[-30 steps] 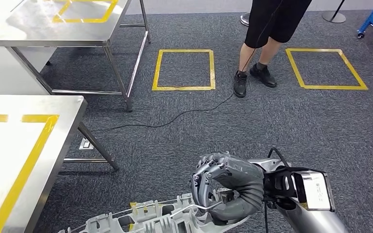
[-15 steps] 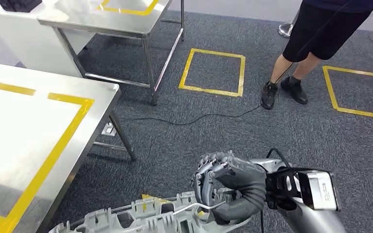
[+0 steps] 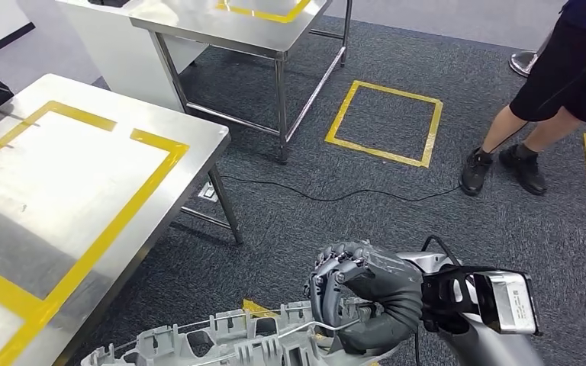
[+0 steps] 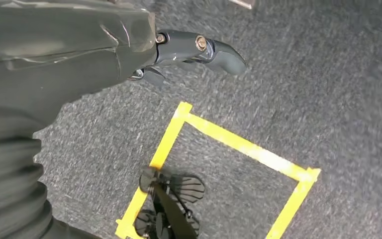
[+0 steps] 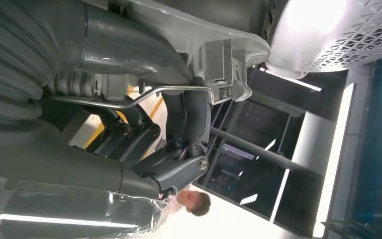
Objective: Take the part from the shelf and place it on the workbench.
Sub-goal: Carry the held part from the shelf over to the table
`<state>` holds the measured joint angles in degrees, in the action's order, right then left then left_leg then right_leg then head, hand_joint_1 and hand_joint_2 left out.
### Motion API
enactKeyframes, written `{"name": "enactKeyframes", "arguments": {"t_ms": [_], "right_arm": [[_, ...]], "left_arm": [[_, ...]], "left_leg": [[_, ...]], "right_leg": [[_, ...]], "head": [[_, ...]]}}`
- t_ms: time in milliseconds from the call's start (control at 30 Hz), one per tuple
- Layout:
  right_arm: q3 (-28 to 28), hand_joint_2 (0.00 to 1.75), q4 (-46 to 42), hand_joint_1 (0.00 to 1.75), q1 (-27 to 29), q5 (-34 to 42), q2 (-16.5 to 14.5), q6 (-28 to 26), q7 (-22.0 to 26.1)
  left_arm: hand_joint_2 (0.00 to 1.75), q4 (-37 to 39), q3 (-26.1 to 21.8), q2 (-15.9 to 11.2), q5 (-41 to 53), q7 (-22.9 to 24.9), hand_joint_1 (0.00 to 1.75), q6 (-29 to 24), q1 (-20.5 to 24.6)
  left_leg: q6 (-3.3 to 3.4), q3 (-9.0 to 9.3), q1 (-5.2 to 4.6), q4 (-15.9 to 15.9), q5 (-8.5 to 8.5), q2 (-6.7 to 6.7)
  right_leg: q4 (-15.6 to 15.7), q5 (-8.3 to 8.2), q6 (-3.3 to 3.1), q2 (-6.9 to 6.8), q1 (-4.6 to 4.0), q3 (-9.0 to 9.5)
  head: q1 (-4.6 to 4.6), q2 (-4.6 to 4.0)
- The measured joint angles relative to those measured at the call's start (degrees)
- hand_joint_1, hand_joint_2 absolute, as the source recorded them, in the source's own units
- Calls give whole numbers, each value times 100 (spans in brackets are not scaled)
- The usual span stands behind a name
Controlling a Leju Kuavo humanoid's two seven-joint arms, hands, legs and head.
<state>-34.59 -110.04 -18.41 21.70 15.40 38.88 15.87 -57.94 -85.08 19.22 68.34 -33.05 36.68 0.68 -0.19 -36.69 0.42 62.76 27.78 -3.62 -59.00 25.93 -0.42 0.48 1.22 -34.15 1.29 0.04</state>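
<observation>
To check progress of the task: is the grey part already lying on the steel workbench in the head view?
No. The right hand holds the grey part above the carpet, apart from the workbench.

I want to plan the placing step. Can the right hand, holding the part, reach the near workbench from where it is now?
Probably not yet. The right hand grips the part low over carpet, and the workbench stands apart to the left.

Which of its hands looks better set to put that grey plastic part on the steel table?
The right hand: it already grips the grey ribbed plastic part. The left hand holds nothing.
</observation>
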Motion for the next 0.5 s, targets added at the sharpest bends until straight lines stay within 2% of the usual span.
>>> {"name": "enactKeyframes", "arguments": {"t_ms": [33, 67, 100, 133, 167, 200, 267, 300, 333, 400, 433, 467, 500], "right_arm": [[11, 175, 1, 175, 3, 5, -4, 12, 2], [21, 175, 2, 175, 4, 10, -5, 22, 3], [27, 175, 3, 175, 5, 14, -6, 28, 4], [28, 175, 4, 175, 6, 18, -8, 31, 4], [28, 175, 5, 175, 7, 20, -11, 31, 4], [30, 175, 5, 175, 6, 21, -16, 31, 4], [35, 175, 5, 175, 2, 21, -26, 32, 4], [38, 175, 4, 175, 1, 21, -31, 32, 4], [42, 175, 4, 175, 0, 20, -35, 33, 4], [46, 175, 3, 175, -5, 20, -49, 36, 6], [50, 175, 2, 175, -11, 20, -56, 38, 7], [54, 175, -1, 175, -20, 22, -62, 41, 9], [57, 175, -2, 175, -27, 26, -65, 43, 12]], "left_arm": [[175, 0, 0, -3, 8, -3, 0, 3, 7], [175, 1, 0, -8, 11, -6, 0, 10, 14], [175, 1, -1, -10, 14, -8, 0, 19, 18], [175, 2, -3, -10, 16, -9, 0, 27, 17], [175, 1, -5, -10, 18, -10, 0, 33, 15], [175, 0, -8, -12, 18, -11, 0, 34, 13], [175, -7, -9, -21, 20, -15, 0, 35, 15], [175, -11, -8, -25, 21, -21, 0, 35, 21], [175, -14, -7, -29, 23, -27, 0, 36, 26], [175, -22, -14, -36, 25, -35, 0, 39, 25], [175, -30, -23, -38, 24, -35, 0, 43, 18], [175, -38, -33, -36, 21, -35, 0, 50, 13], [175, -45, -41, -35, 20, -35, 0, 60, 15]], "left_leg": [[-17, -182, -3, 360, 172, 163], [-27, -392, 2, 766, 340, 253], [-30, -579, 7, 1116, 459, 302], [-25, -672, 9, 1271, 470, 322], [-10, -650, 7, 1205, 378, 336], [22, -497, -5, 903, 202, 373], [129, -59, -70, 85, -114, 609], [175, 92, -106, -199, -187, 720], [208, 158, -137, -337, -197, 785], [237, 159, -160, -392, -194, 696], [252, 205, -145, -450, -226, 617], [271, 264, -119, -518, -264, 547], [292, 322, -88, -584, -306, 475]], "right_leg": [[0, 14, -30, -59, -16, 9], [-1, 26, -53, -125, -34, 12], [-1, 38, -69, -194, -50, 15], [-2, 49, -81, -266, -67, 20], [-2, 62, -88, -334, -83, 31], [-1, 77, -91, -403, -102, 51], [5, 112, -86, -540, -144, 101], [9, 129, -74, -604, -156, 118], [14, 141, -58, -668, -159, 130], [38, 156, -9, -796, -157, 160], [32, 169, 14, -790, -154, 173], [-35, 213, 27, -686, -150, 156], [-205, 296, 31, -523, -142, 87]], "head": [[16, 0], [24, 0], [23, 0], [25, 0], [25, 0], [25, 0], [19, 0], [18, 0], [16, 0], [20, 0], [15, 0], [11, 0], [2, 0]]}}
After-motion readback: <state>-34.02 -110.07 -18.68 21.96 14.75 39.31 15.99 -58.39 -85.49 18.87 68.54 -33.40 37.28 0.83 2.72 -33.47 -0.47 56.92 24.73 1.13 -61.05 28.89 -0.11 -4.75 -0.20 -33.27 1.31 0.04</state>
